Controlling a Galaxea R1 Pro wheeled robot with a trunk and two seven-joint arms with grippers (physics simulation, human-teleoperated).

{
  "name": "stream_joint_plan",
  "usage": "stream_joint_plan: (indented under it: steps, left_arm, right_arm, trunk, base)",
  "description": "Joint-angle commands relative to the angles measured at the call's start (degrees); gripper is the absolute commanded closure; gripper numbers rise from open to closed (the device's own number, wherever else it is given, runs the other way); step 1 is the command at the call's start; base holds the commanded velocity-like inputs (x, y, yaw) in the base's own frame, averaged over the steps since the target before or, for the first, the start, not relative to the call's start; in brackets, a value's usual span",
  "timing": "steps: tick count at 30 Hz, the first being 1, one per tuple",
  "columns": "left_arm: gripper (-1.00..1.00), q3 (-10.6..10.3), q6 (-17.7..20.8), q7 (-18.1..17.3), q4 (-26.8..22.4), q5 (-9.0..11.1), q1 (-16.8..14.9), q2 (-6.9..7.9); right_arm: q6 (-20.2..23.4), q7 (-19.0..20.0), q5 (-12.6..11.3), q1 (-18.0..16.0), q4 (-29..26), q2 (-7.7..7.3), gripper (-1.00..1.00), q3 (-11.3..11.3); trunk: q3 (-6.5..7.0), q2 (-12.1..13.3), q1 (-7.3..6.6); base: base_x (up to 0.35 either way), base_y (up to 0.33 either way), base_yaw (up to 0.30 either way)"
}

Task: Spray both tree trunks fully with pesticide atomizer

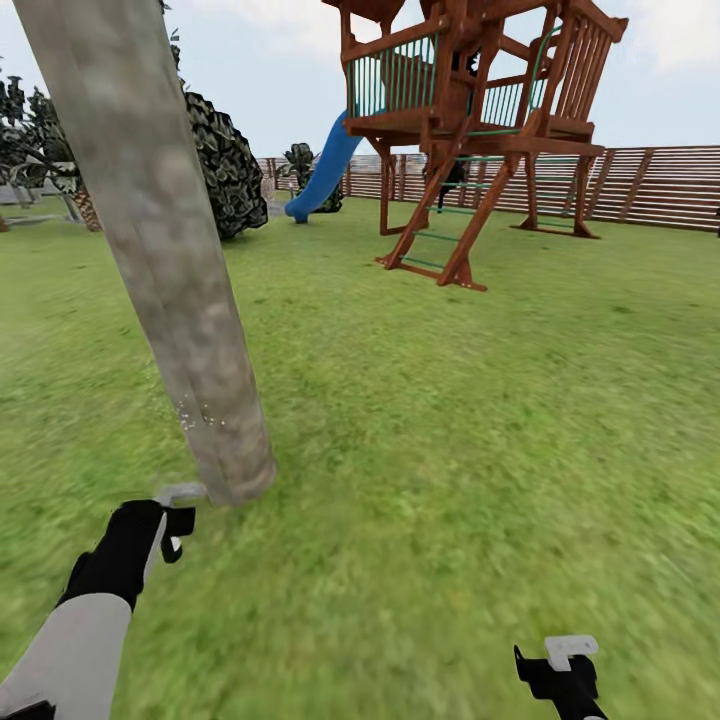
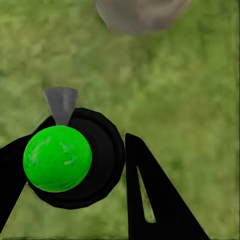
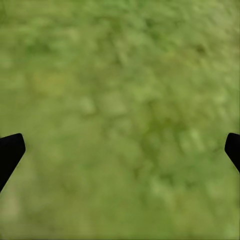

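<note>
A thick mottled grey-brown tree trunk (image 1: 170, 270) rises from the lawn at the left, and its base (image 2: 140, 15) also shows in the left wrist view. A few whitish pesticide specks (image 1: 192, 412) dot the bark low down. My left gripper (image 1: 168, 530) (image 2: 75, 165) is shut on the pesticide atomizer (image 2: 57, 157), a black body with a bright green round top. Its grey nozzle (image 2: 61, 102) (image 1: 180, 493) points at the trunk's base, close to it. My right gripper (image 1: 565, 668) (image 3: 120, 150) hangs open over bare grass at the lower right.
A wooden playhouse (image 1: 470, 120) with a blue slide (image 1: 325, 170) stands on the grass ahead. A brown slatted fence (image 1: 650, 185) runs behind it. A dark bush (image 1: 225, 165) and a palm (image 1: 60, 170) stand beyond the trunk. Open lawn (image 1: 450, 420) lies to the right.
</note>
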Motion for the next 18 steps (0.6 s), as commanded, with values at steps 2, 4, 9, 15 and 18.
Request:
stream_joint_plan:
  steps: [2,4,9,15,18]
  left_arm:
    - [1.00,-0.1,0.0,-0.1,0.3,-0.4,-0.3,-2.43]
    - [1.00,-0.1,-0.1,-0.1,0.4,-0.4,-0.4,-4.36]
    - [1.00,0.3,-0.2,-0.2,0.5,-0.4,0.0,1.18]
    - [1.00,0.0,-0.3,-0.1,0.5,-0.4,1.2,-0.65]
    - [1.00,0.0,-0.2,-0.1,0.4,-0.4,1.3,-1.06]
  right_arm:
    - [0.0,0.0,0.0,0.0,0.0,0.00,-1.00,0.0]
    - [0.0,0.0,0.0,0.0,0.0,0.00,-1.00,-0.1]
    - [0.0,0.0,0.0,0.0,0.0,0.00,-1.00,0.0]
    - [0.0,0.0,0.0,0.0,0.0,0.00,-1.00,0.0]
    - [0.0,0.0,0.0,0.0,0.0,0.00,-1.00,0.0]
  trunk:
    - [0.00,0.0,0.00]
    - [0.00,0.0,0.00]
    - [0.00,0.0,0.00]
    - [0.00,0.0,0.00]
    - [0.00,0.0,0.00]
  base:
    - [0.000,0.000,0.004]
    - [0.000,0.000,0.001]
    - [0.000,0.000,0.000]
    - [0.202,0.000,0.000]
    - [0.334,0.000,0.000]
